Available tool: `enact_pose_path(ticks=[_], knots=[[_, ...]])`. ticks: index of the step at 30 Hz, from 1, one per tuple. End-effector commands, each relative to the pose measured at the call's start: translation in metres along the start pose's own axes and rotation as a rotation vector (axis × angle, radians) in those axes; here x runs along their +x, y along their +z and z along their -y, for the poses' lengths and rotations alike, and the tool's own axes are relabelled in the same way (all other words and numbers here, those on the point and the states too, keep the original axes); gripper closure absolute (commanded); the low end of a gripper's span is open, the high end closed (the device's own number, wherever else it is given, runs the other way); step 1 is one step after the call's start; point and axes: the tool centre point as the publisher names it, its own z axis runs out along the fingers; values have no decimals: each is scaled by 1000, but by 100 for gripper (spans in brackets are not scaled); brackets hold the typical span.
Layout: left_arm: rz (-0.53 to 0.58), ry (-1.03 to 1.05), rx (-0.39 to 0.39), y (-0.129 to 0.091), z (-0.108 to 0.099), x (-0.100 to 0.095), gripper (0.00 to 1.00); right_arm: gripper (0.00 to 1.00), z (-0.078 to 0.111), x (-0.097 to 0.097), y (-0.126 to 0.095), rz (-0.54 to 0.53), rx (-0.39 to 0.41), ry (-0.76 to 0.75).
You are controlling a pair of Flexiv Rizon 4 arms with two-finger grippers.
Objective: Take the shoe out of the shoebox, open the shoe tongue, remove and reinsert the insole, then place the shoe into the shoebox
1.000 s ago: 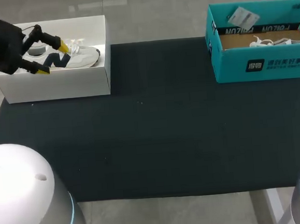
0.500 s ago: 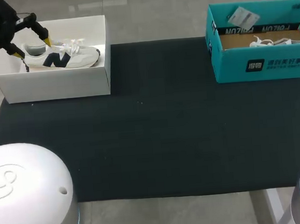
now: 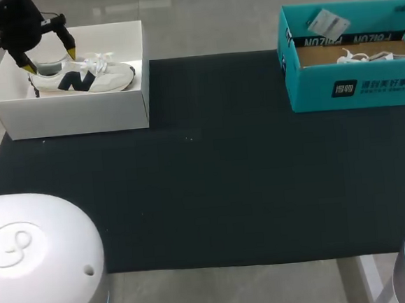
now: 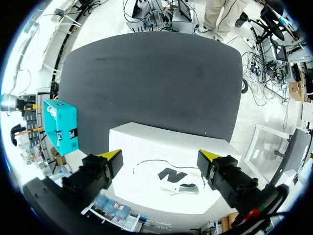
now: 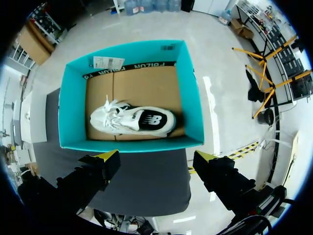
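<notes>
A white shoe (image 3: 84,78) with a dark logo lies on its sole inside the white shoebox (image 3: 73,116) at the table's far left. My left gripper (image 3: 49,58) hangs open above the shoe's heel end, nothing between its fingers. In the left wrist view the same shoe (image 4: 171,177) sits in the white shoebox (image 4: 146,142) below the open left gripper (image 4: 161,155). A second white shoe (image 5: 132,121) lies in the teal shoebox (image 5: 190,98) at the far right. My right gripper (image 5: 155,157) is open, high above that box's near wall.
A black mat (image 3: 211,172) covers the table between the two boxes. The teal shoebox (image 3: 355,87) has a paper tag (image 3: 327,22) on its inner back wall. The right arm shows only at the far right edge in the head view.
My left gripper has drawn away from the shoe's middle, moving toward the heel end at the box's back left. The shoe stays in the white box. The right side is unchanged.
</notes>
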Motion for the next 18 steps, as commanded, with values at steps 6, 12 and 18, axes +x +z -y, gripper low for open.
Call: enact_pose_path(ticks=[6,12,18], knots=[[-4,0,1,-1,-1,0,0,0,-1,0,0,0,2,0],[-109,137,-8,17,-3,12,0,0,-1,0,0,0,2,0],[-109,178,-53,21,-40,38,0,0,-1,0,0,0,2,0]])
